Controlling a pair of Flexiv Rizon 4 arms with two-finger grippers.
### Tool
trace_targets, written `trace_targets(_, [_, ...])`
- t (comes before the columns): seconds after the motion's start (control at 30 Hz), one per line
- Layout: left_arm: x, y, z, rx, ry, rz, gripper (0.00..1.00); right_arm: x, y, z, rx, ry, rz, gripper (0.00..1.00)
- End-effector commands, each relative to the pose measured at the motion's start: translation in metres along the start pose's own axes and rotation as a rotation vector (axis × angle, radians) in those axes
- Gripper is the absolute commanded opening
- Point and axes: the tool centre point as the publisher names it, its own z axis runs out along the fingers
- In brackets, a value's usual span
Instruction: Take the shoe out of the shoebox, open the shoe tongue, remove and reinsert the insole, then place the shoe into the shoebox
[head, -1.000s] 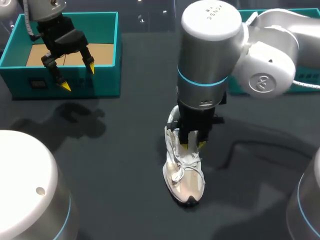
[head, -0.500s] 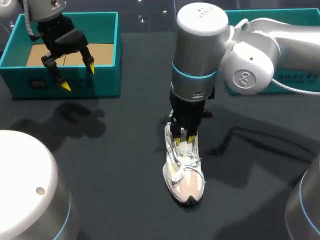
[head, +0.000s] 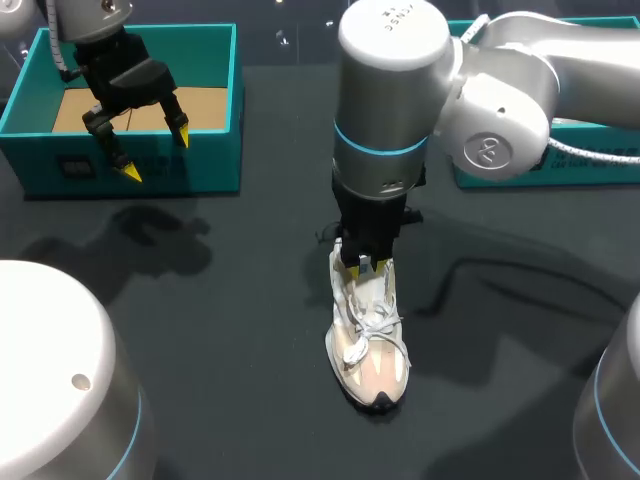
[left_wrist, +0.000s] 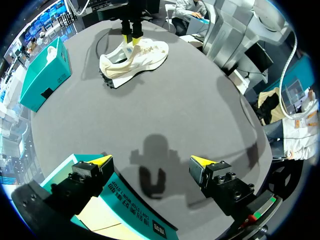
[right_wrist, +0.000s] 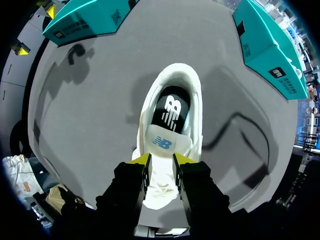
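1. Two yellow-tipped fingers of the right gripper (right_wrist: 161, 160) are closed on the white padded tongue (right_wrist: 162, 142) of the white-and-cream mesh shoe (head: 368, 350). The tongue is pinched from both sides.
2. Opening the tongue is judged to be the step in hand. The tongue is to be drawn up and toward the toe so that the heel opening is widened.
3. The pull is to be kept gentle and in line with the shoe. Nothing else holds the shoe down, so it may be dragged or tipped.
4. The white laces (head: 380, 325) are seen lying loose across the instep. That slack is expected to let the tongue fold forward.
5. A black insole with a white logo (right_wrist: 171, 111) is visible in the opening, just ahead of the gripped tongue. It is to be left uncovered for removal.
6. The shoe is stood on its sole near the middle of the dark grey table (head: 220, 320), toe toward the robot. It is well apart from the teal cardboard shoebox (head: 215, 170).
7. The left gripper (head: 155, 153) is held above the shoebox's front wall, fingers spread wide with nothing between them.
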Motion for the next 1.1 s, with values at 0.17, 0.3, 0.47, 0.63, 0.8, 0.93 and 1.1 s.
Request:
trace_targets(0.17, [0.0,0.0,0.0,-0.002,0.001,0.001,1.0,-0.012,0.011,0.025,0.024,0.07,-0.026,0.26])
trace_targets(0.3, [0.0,0.0,0.0,-0.002,0.001,0.001,1.0,-0.01,0.009,0.003,0.003,0.021,-0.064,0.27])
trace_targets(0.47, [0.0,0.0,0.0,-0.002,0.001,0.001,1.0,-0.011,0.006,-0.027,-0.079,0.014,-0.294,0.36])
trace_targets(0.63, [0.0,0.0,0.0,-0.002,0.001,0.001,1.0,-0.017,0.01,-0.038,-0.11,-0.024,-0.635,0.47])
trace_targets(0.8, [0.0,0.0,0.0,-0.002,0.001,0.001,1.0,-0.019,0.015,-0.039,-0.154,0.089,-0.979,1.0])
trace_targets(0.93, [0.0,0.0,0.0,-0.002,0.001,0.001,1.0,-0.019,0.015,-0.039,-0.154,0.089,-0.979,1.0])
trace_targets(1.1, [0.0,0.0,0.0,-0.002,0.001,0.001,1.0,-0.015,0.021,-0.037,-0.139,0.067,-1.011,1.0])
